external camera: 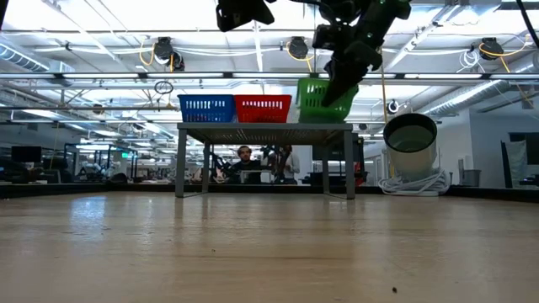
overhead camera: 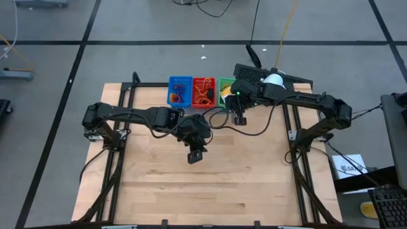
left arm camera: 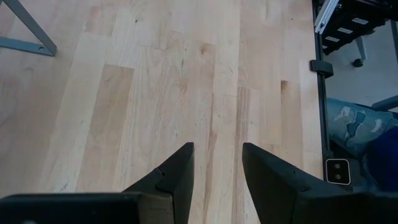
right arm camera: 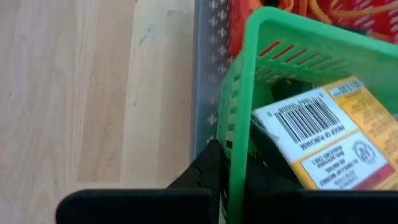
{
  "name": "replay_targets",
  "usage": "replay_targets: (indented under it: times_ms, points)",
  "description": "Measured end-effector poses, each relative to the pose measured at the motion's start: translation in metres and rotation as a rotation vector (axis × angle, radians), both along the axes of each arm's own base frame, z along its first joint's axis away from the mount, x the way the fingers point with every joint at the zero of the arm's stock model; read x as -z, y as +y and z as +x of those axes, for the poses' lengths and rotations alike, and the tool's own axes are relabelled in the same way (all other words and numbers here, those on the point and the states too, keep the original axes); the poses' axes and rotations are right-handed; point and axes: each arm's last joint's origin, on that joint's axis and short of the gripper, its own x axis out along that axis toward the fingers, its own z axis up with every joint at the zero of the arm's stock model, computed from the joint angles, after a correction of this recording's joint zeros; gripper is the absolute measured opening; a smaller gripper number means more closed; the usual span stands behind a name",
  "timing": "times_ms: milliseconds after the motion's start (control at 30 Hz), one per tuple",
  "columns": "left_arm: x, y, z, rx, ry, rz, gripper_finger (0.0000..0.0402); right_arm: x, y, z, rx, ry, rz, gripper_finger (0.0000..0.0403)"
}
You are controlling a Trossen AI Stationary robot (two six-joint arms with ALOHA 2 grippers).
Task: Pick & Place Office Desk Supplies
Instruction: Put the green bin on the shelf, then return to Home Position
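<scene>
The green tray (external camera: 323, 99) sits tilted at the right end of the grey perforated shelf (external camera: 265, 129), beside the red tray (overhead camera: 203, 91) and the blue tray (overhead camera: 180, 91). Yellow packets with a barcode label (right arm camera: 329, 137) lie inside the green tray. Orange rubber bands (right arm camera: 336, 9) fill the red tray, and small rings (overhead camera: 178, 95) lie in the blue one. My right gripper (right arm camera: 239, 162) is shut on the green tray's wall. My left gripper (left arm camera: 217, 168) hangs open over bare wood near the table's middle (overhead camera: 195, 156). My right gripper pinches the green tray's near wall at its rim (right arm camera: 239, 124), with one finger (right arm camera: 205, 168) outside the tray and the other (right arm camera: 267, 168) inside it. The fingers come from the right, slanting down to the left. The tray is tilted in the hold, and its underside stays close to the shelf top.
Bare wooden tabletop (overhead camera: 203, 191) spreads in front of the shelf. Black frame rails (overhead camera: 124, 127) run along both sides of the table. Beyond the far edge, the low view shows a person (external camera: 244, 156) and a white drum on coiled cable (external camera: 410, 139).
</scene>
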Motion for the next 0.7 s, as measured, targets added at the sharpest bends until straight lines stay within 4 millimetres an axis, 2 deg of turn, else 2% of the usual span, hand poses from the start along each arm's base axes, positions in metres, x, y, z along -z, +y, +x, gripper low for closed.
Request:
replay_targets:
  times_ms: [133, 467, 700]
  points:
    - [0.0003, 0.0000, -0.0003, 0.000, 0.004, 0.000, 0.0145, -0.0023, -0.0004, 0.0032, -0.006, -0.039, -0.009, 0.0016]
    - [0.0016, -0.0008, -0.0021, -0.001, 0.027, -0.001, 0.0145, -0.0025, -0.0002, 0.0036, -0.003, -0.043, -0.009, 0.0109]
    - [0.0013, -0.0020, -0.0019, 0.002, 0.022, 0.000, 0.0145, -0.0033, -0.0010, 0.0003, 0.045, -0.010, -0.061, 0.0147]
